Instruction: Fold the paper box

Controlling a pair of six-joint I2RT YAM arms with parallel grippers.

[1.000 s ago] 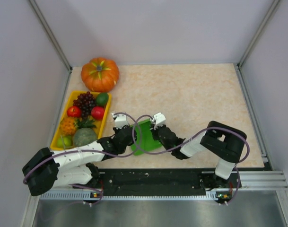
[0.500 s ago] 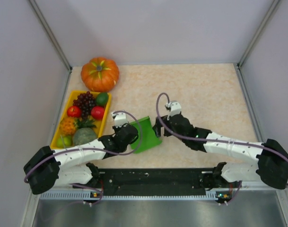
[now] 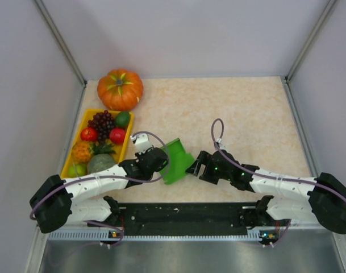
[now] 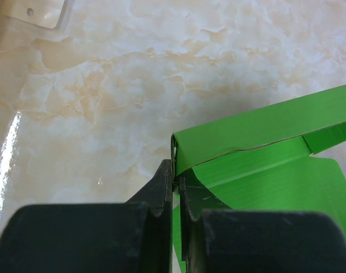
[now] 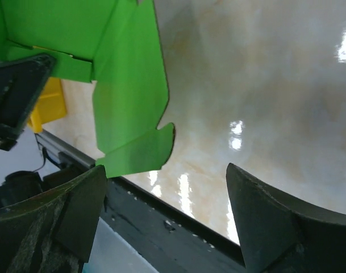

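The paper box (image 3: 176, 158) is a bright green card sheet, partly folded, standing up off the table near its front middle. My left gripper (image 3: 159, 160) is shut on the box's left edge; in the left wrist view its fingertips (image 4: 174, 172) pinch the folded corner of the card (image 4: 263, 148). My right gripper (image 3: 194, 166) is open just right of the box and touches nothing. In the right wrist view its fingers (image 5: 76, 210) stand wide apart, with the box's notched tab (image 5: 133, 114) hanging above and between them.
A yellow tray (image 3: 84, 112) of fruit lies at the left, with an orange pumpkin (image 3: 120, 89) behind it. A black rail (image 3: 184, 213) runs along the near table edge. Grey walls close in the left, right and back.
My right gripper has let go of the box, opened wide and swung toward the front, low beside it. The box now leans more to the right. The left gripper stays shut on it.
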